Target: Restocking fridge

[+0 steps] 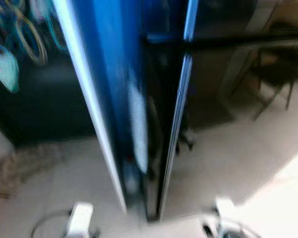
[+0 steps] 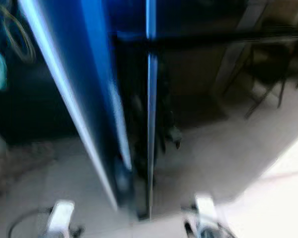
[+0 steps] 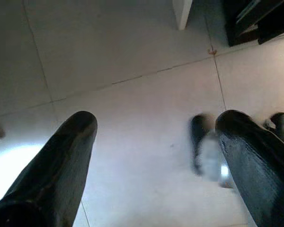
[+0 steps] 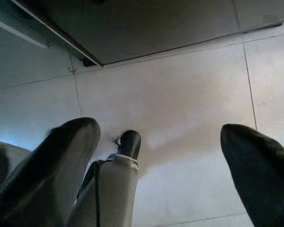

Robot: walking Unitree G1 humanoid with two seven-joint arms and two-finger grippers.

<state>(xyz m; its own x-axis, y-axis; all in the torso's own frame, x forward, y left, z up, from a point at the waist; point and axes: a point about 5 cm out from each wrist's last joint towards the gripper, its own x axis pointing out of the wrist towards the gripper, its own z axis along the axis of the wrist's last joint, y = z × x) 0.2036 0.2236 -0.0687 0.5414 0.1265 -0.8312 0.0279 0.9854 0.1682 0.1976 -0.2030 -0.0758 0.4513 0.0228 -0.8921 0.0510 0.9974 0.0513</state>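
A tall fridge [image 1: 164, 99] is seen blurred at the centre of the head views, running from 12 o'clock down to 6 o'clock. A blue panel [image 1: 109, 84], edged in pale trim, stands beside its shut dark glass door, with a dark space beside it.

Our left gripper [image 3: 156, 137] has two long, glossy black fingers [image 3: 57, 175] with rounded tips, thick and tapering. Our right gripper [image 4: 158, 142] has the same black, blunt-tipped fingers [image 4: 260, 175]. Between the right gripper's fingers we see a pale grey, cylindrical leg [image 4: 114, 189] ending in a black rounded foot. In the head views, our arms [image 1: 80, 218] show as blurred white blocks with thin dark cables.
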